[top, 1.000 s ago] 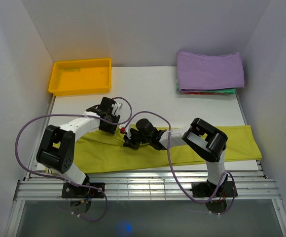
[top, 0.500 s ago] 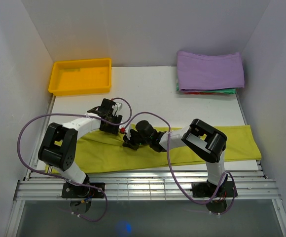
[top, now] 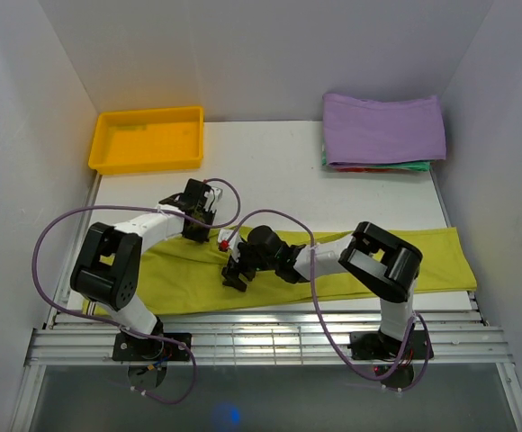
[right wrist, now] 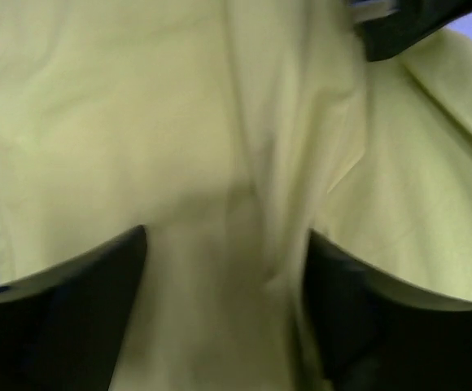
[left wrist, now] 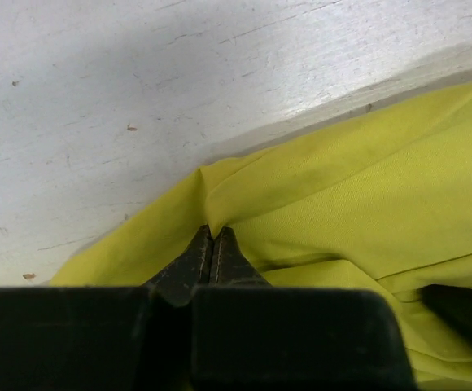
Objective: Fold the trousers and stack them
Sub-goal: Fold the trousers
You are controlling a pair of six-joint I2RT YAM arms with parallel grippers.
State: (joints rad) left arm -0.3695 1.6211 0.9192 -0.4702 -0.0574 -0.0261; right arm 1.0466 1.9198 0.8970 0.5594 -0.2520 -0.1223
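Here the left hand (left wrist: 211,234) pinches the trousers (left wrist: 366,187), the right hand (right wrist: 226,236) spread.

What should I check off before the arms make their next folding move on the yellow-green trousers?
1. Left gripper pinching the far edge of the trousers: ok, fingertips shut on a cloth ridge.
2. Right gripper holding cloth: not ok, it is open, with fabric between its fingers.
3. Trousers lying flat: not ok, creased near both grippers.
4. Purple folded cloth clear of the arms: ok.
5. Yellow tray apart from the trousers: ok.
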